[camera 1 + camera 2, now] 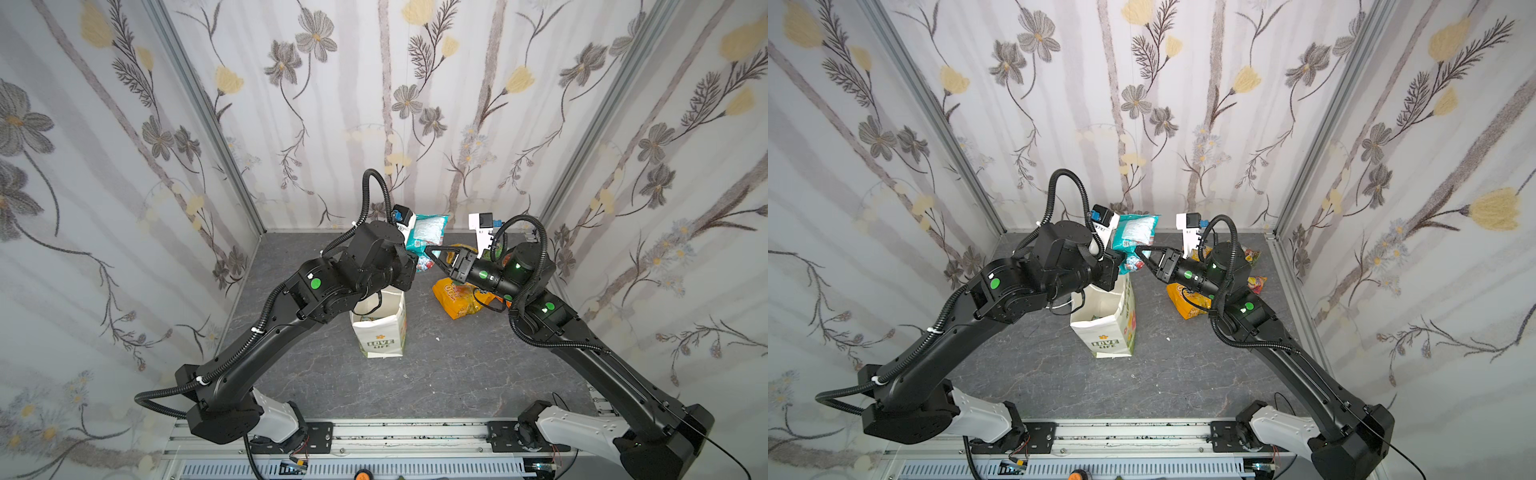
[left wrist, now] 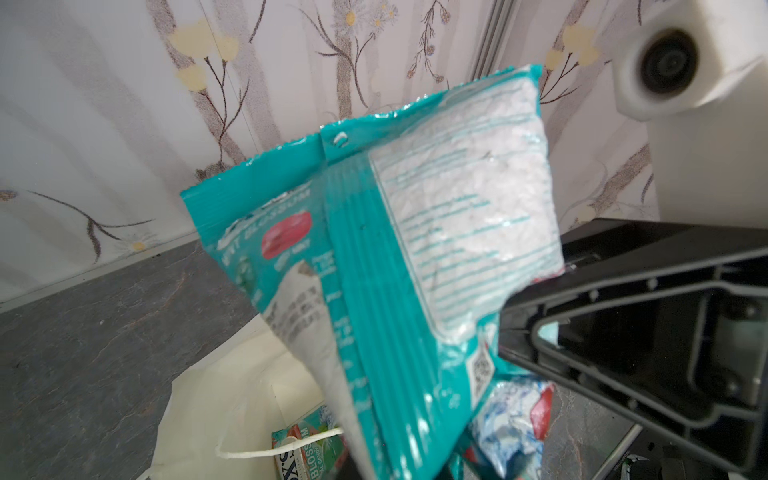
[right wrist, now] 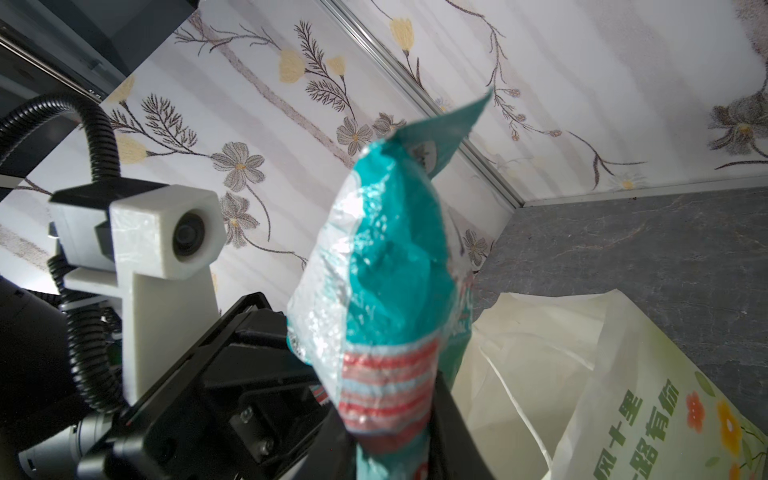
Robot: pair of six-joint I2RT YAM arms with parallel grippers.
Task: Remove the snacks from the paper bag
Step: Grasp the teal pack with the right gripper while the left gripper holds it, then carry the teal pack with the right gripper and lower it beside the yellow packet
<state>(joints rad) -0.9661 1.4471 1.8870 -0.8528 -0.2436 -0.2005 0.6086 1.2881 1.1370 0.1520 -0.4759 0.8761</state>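
Paper bag point(image 1: 380, 332): upright, with a FOX packet point(image 2: 299, 453) inside
Teal packet point(image 1: 428, 230): above the bag mouth; light, crinkly and slick, so pinch its flat sealed edge
Right gripper point(image 1: 428, 250): clamped on its lower side
Left gripper point(image 3: 274, 328): your second clamp on it

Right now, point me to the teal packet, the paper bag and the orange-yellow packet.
teal packet point(image 1: 430, 228), in a top view, on its pale back panel.
paper bag point(image 1: 384, 330), in a top view, on its front wall above the LOVE LIFE lettering.
orange-yellow packet point(image 1: 453, 299), in a top view, on its uncovered crinkled face.
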